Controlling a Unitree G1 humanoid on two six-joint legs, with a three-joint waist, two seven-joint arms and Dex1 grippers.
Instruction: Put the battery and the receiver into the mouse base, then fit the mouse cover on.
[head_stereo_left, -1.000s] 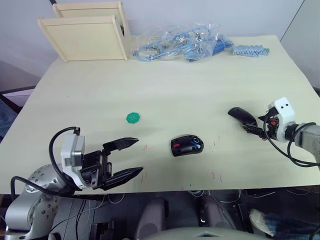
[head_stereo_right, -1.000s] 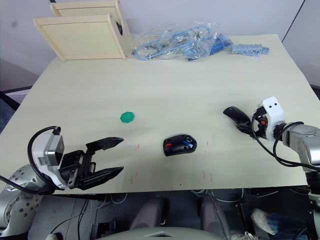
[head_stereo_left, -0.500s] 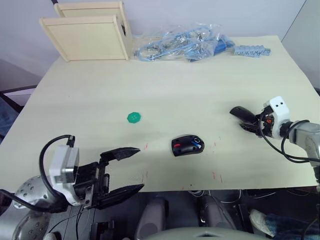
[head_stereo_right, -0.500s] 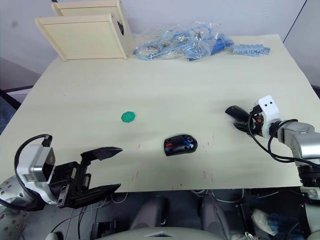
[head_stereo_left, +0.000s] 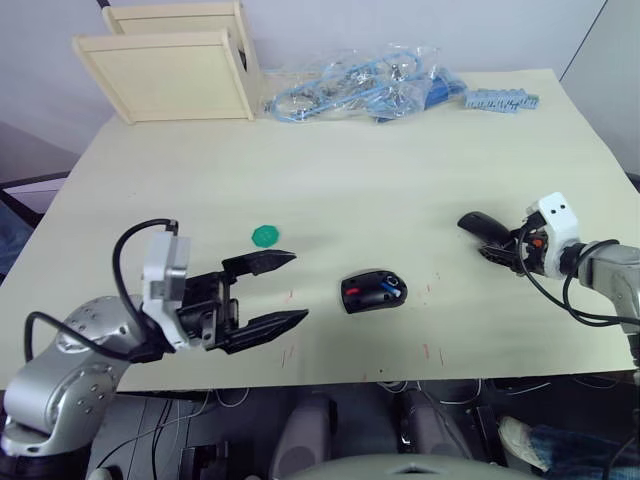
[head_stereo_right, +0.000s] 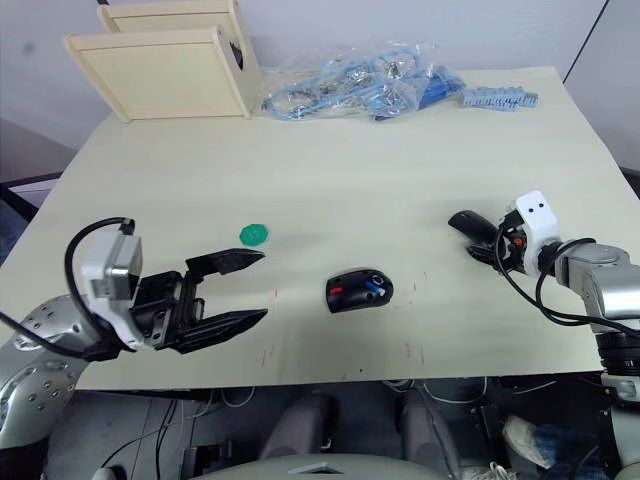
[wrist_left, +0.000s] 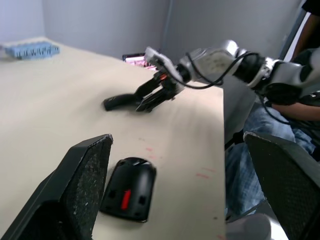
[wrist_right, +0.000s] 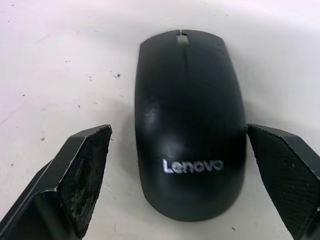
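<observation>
The mouse base lies near the table's front middle, hollow side up, with red parts. A blue battery sits inside it. I cannot make out the receiver. The mouse cover, a glossy black shell, rests on the table at the right. My right gripper is open with a finger on either side of the cover's near end, neither touching it. My left gripper is open well above the table, left of the mouse base, pointing at it with nothing between its fingers.
A green disc lies left of centre. At the back stand a wooden box, a clear bag of blue cables and a blue strip. The left wrist view shows a seated person's legs past the table edge.
My left arm has moved slightly up and forward over the table toward the mouse base, still open. The right gripper has barely moved.
</observation>
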